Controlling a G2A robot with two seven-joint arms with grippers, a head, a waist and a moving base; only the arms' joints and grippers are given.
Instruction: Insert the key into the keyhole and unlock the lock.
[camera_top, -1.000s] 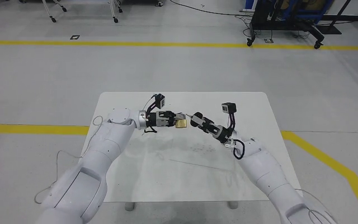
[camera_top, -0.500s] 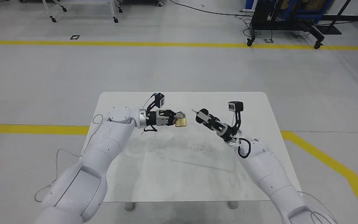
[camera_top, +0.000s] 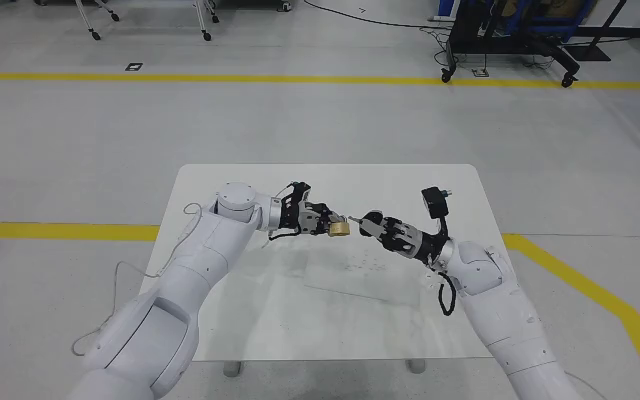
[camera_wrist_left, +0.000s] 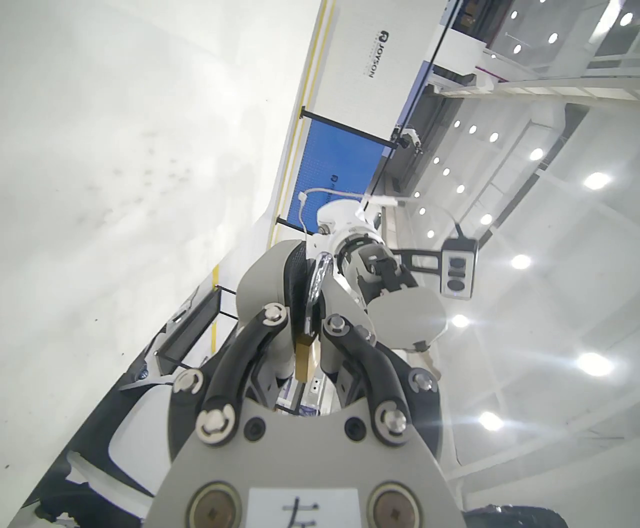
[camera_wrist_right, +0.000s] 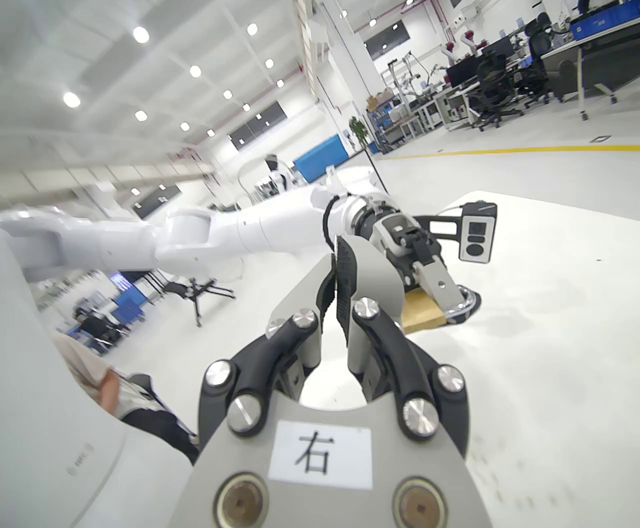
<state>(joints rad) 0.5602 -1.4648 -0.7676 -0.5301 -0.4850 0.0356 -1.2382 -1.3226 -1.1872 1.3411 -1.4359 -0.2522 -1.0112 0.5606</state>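
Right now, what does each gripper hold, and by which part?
Left fingers clamp the padlock by its silver shackle. Right fingers pinch the key; the gripped part is hidden.

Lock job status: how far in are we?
Done: the left gripper is clamped on the padlock, and the right gripper grips the key. In hand: the key tip is short of the padlock, not yet in it. Remaining: insert it, turn it and free the shackle, which shows no sign of opening.

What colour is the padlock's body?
The padlock is brass-gold, with a silver shackle; clearest in the right wrist view.
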